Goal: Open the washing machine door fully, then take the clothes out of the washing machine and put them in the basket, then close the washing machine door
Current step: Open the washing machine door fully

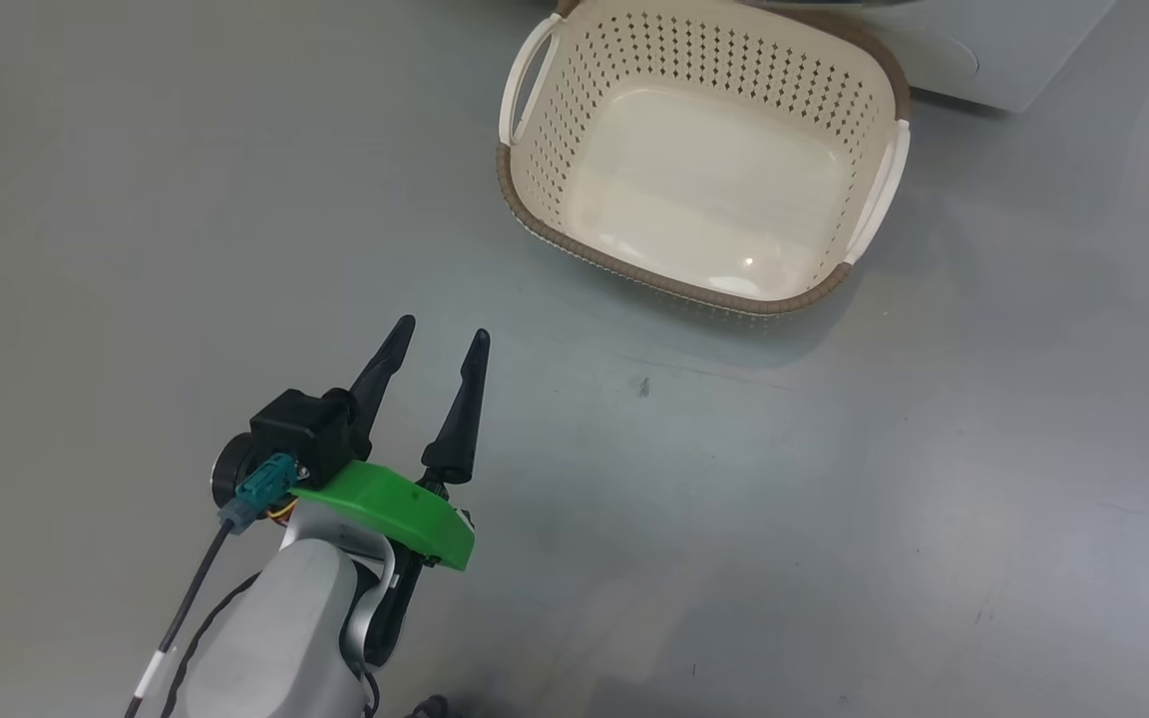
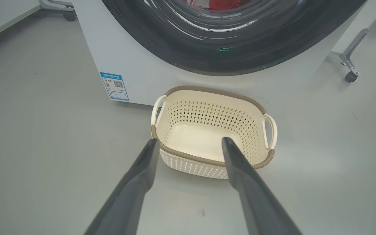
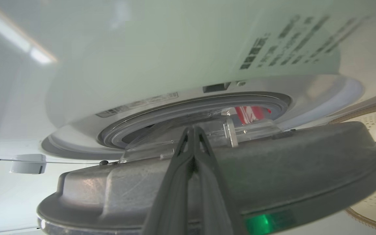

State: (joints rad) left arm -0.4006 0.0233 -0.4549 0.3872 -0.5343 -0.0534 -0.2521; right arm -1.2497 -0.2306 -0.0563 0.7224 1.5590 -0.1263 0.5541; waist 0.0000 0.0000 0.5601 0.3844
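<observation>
The cream basket [image 1: 704,160] stands empty on the grey floor, up and to the right of my open left gripper [image 1: 440,334]. In the left wrist view the basket [image 2: 212,127] sits just before the washing machine [image 2: 142,65], below the washing machine door [image 2: 227,49] and its black rim. Red clothes [image 2: 220,4] show through the glass. My left gripper [image 2: 189,141] holds nothing. My right gripper [image 3: 193,129] is shut and lies against the grey inner side of the door [image 3: 305,163], which stands ajar. Beyond it are the grey gasket [image 3: 191,104] and red clothes [image 3: 250,114] in the drum.
A blue label [image 2: 114,86] is low on the machine's front. Castor wheels [image 2: 349,76] of a stand are on the floor to the machine's right, and another castor [image 2: 69,14] is at the far left. A corner of the machine [image 1: 983,50] shows behind the basket.
</observation>
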